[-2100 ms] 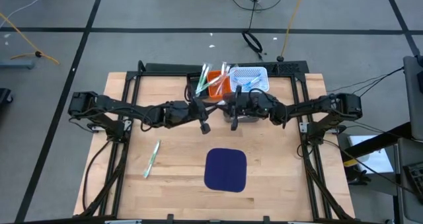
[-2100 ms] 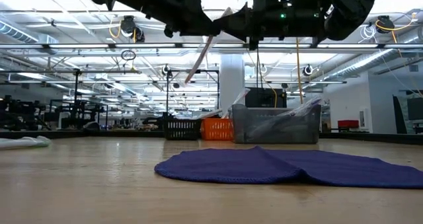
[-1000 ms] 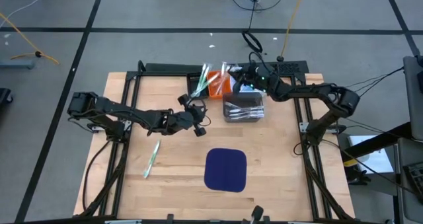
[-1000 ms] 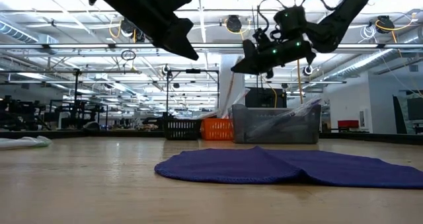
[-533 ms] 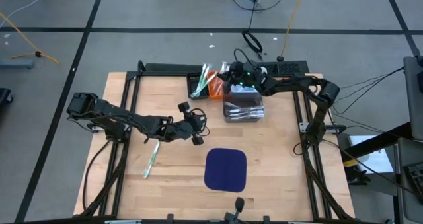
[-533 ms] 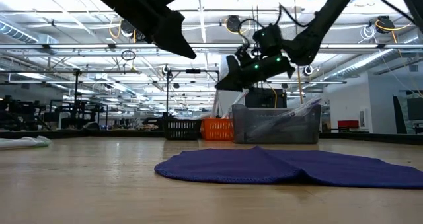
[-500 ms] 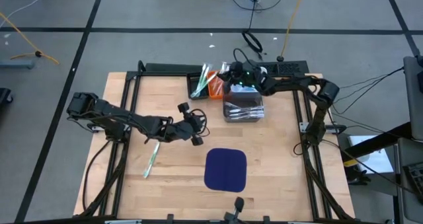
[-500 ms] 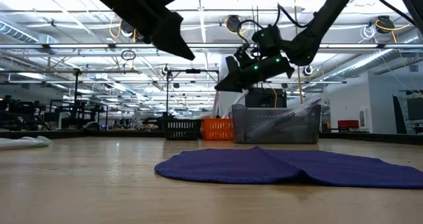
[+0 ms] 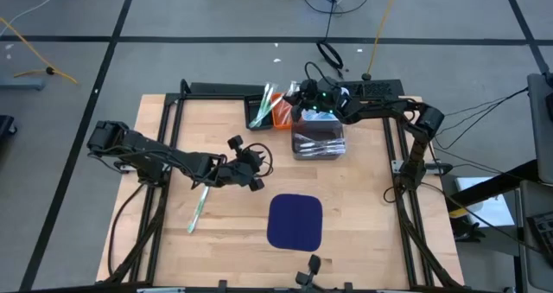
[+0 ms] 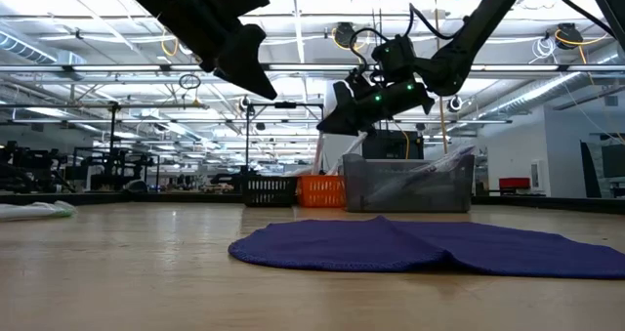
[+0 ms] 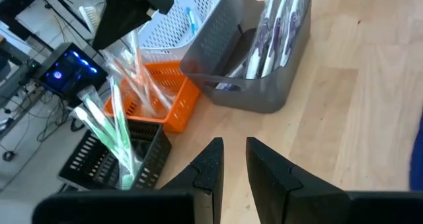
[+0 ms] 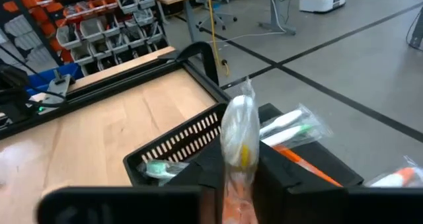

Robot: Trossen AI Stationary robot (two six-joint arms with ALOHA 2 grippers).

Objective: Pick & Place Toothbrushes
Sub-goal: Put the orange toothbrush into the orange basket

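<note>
From above, the right gripper (image 9: pixel 298 97) is seen over the orange bin (image 9: pixel 283 113), w/ the black bin (image 9: pixel 259 116) to one side and the grey bin (image 9: pixel 318 143) to the other. The left gripper (image 9: pixel 244 157) is held mid-table; a loose green toothbrush (image 9: pixel 200 206) lies near it, the blue mat (image 9: pixel 295 221) beyond.

At table level, both grippers are raised above the bins.

Left wrist: fingers (image 11: pixel 210 166) are slightly apart, nothing between; wrapped toothbrushes (image 11: pixel 276 22) are seen ahead in the grey bin, more in the orange and black bins.

Right wrist: a wrapped toothbrush (image 12: pixel 237 135) is pinched upright between the fingers, over the orange bin.
</note>
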